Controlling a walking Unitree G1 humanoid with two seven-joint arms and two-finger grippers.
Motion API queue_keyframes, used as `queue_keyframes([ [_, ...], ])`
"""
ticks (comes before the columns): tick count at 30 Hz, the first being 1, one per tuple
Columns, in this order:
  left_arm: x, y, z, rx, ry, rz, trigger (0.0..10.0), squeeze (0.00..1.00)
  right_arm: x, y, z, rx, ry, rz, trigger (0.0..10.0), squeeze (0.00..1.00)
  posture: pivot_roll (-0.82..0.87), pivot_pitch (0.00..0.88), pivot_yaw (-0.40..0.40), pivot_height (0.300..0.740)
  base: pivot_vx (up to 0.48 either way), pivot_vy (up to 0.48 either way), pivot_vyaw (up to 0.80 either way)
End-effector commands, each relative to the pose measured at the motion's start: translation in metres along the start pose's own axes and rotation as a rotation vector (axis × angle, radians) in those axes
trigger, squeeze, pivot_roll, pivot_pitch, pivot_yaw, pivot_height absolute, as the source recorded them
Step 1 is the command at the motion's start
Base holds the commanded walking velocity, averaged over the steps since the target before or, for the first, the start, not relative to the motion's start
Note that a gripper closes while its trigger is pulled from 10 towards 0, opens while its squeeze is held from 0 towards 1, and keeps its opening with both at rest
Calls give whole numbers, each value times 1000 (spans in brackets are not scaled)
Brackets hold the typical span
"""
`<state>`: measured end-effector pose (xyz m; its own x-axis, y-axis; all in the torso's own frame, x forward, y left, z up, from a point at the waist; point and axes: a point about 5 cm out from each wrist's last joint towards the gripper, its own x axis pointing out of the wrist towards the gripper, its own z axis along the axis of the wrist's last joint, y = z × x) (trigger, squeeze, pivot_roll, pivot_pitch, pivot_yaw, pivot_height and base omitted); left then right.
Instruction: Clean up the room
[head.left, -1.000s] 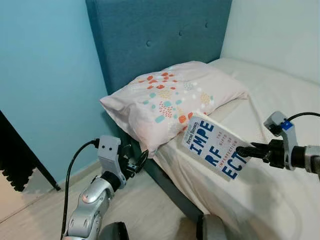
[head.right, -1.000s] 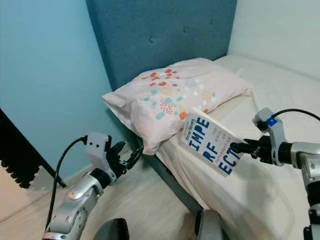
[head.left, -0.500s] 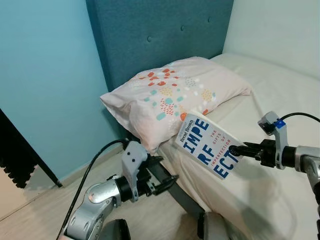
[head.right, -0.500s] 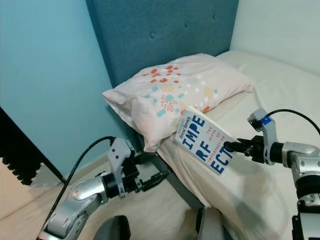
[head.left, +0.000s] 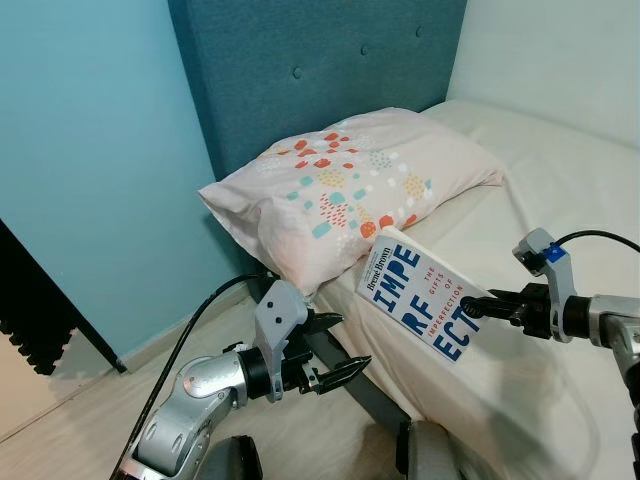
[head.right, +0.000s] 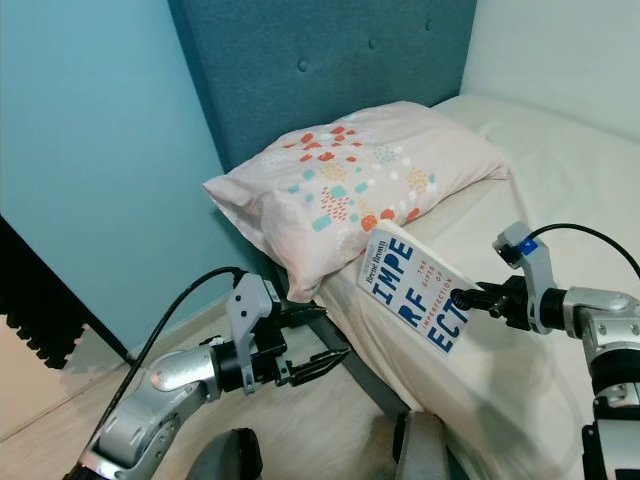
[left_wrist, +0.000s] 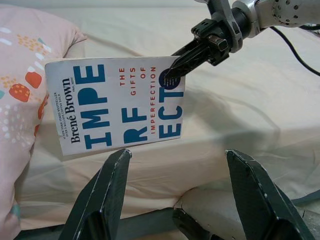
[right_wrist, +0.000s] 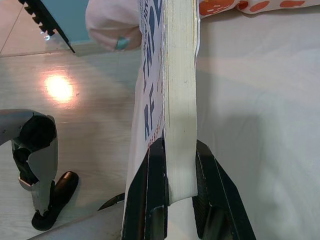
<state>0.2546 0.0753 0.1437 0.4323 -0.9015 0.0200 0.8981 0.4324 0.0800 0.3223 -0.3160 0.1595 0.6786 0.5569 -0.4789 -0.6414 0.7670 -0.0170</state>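
Observation:
A white paperback book (head.left: 422, 306) with big blue letters hangs in the air over the bed's near edge, below the pillow. My right gripper (head.left: 472, 306) is shut on its lower corner, and the right wrist view shows the book's page edge (right_wrist: 179, 100) clamped between both fingers. My left gripper (head.left: 338, 348) stands open low beside the bed frame, pointing toward the book from the left, a short way apart from it. In the left wrist view the book's cover (left_wrist: 120, 105) sits beyond its two spread fingers.
A patterned pink pillow (head.left: 345, 195) lies at the head of the cream bed (head.left: 560, 200), against a teal padded headboard (head.left: 320, 70). A blue wall (head.left: 90, 160) stands to the left, with pale wood floor (head.left: 60, 420) below and a dark object (head.left: 35, 310) at the far left.
My left arm has swung from beside the pillow corner to low by the bed frame, its fingers now turned toward the book. The right gripper with the book stayed about where it was.

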Motion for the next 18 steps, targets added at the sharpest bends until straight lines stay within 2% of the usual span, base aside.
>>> queue_keyframes([
  [1, -5, 5, -3, 8, 29, 4, 10000, 0, 2, 0, 6, -17, -20, 2, 10000, 0, 38, 143, 45, 540, 0, 0, 0],
  [18, -11, 6, -2, 12, 44, 12, 10000, 0, 17, -1, 11, 23, -80, -69, 10000, 0, 62, 133, 37, 540, 0, 0, 0],
])
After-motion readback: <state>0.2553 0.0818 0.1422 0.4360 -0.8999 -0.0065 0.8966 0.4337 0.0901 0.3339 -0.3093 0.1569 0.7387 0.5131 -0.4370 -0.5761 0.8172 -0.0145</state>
